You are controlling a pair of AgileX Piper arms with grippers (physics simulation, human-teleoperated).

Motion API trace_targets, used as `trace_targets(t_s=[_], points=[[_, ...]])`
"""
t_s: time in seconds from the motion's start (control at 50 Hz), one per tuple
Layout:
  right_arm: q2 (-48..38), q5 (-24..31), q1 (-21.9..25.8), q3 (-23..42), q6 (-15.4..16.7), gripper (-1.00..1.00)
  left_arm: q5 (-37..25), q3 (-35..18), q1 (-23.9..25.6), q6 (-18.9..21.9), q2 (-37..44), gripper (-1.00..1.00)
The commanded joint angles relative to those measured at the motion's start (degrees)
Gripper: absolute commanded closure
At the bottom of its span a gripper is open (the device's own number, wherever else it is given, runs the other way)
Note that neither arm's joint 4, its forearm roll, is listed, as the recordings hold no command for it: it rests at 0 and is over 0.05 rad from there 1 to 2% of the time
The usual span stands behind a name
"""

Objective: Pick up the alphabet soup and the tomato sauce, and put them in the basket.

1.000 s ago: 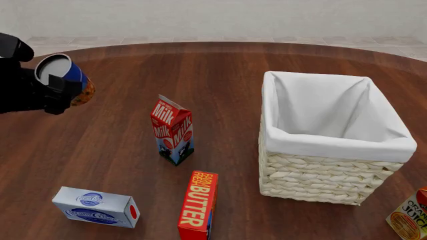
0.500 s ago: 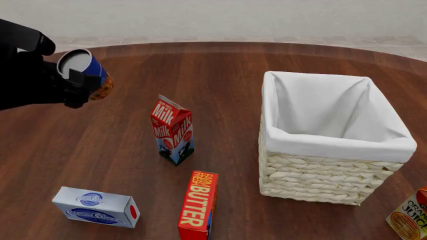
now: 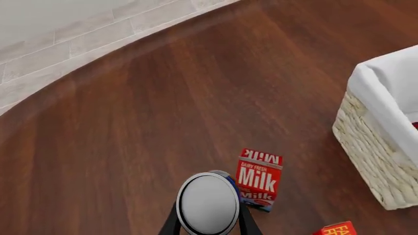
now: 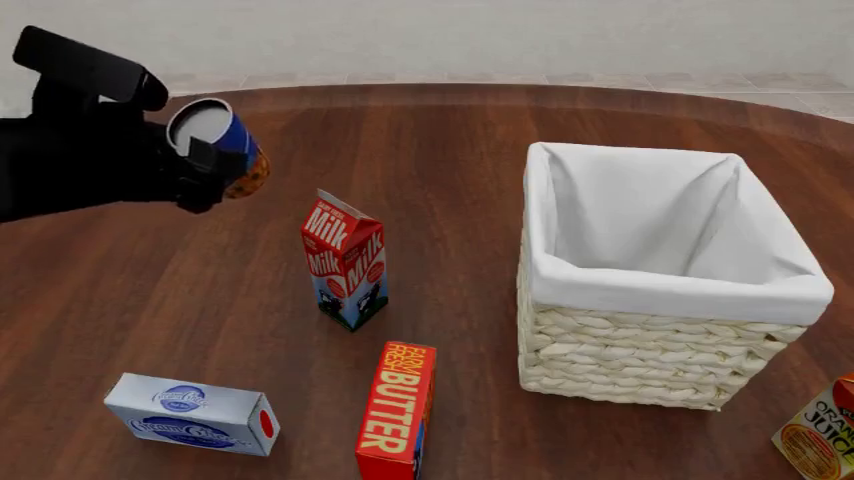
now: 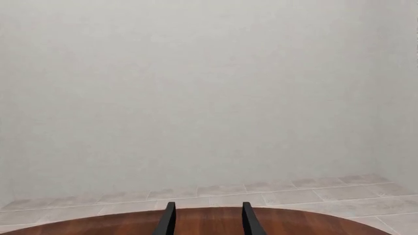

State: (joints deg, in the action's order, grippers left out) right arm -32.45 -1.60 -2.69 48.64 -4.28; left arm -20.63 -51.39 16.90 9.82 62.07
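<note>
Dark wooden counter [image 4: 441, 150] against a pale wall. My left hand [image 4: 214, 160] is gripping the soup [image 4: 220, 145], clamped on its sides and holding it tilted in the air above the counter, up-left of the milk [image 4: 344, 262]. The basket [image 4: 667, 350] is sitting well to the right. My right hand [image 5: 205, 220] is pointing at the wall, fingers apart, holding nothing.

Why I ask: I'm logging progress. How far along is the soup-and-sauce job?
Done: likely the tomato sauce; something red shows inside the basket.
In hand: the left gripper grips the alphabet soup, lifted above the table, left of the milk carton.
Left: carrying it over to the basket. The right gripper is open and empty.
</note>
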Motion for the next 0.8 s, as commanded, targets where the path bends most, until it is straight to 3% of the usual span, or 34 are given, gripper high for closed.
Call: trace_targets(t_s=[0.02, 0.8], points=[[0.0, -0.33, -0.07, -0.21, 0.01, -1.0, 2.04, -0.53, 2.29, 0.45, 2.24, 1.0], [0.3, 0.01, -0.67, 0.29, -0.28, -1.0, 3.99, -5.63, 9.23, -0.04, 8.98, 1.0]])
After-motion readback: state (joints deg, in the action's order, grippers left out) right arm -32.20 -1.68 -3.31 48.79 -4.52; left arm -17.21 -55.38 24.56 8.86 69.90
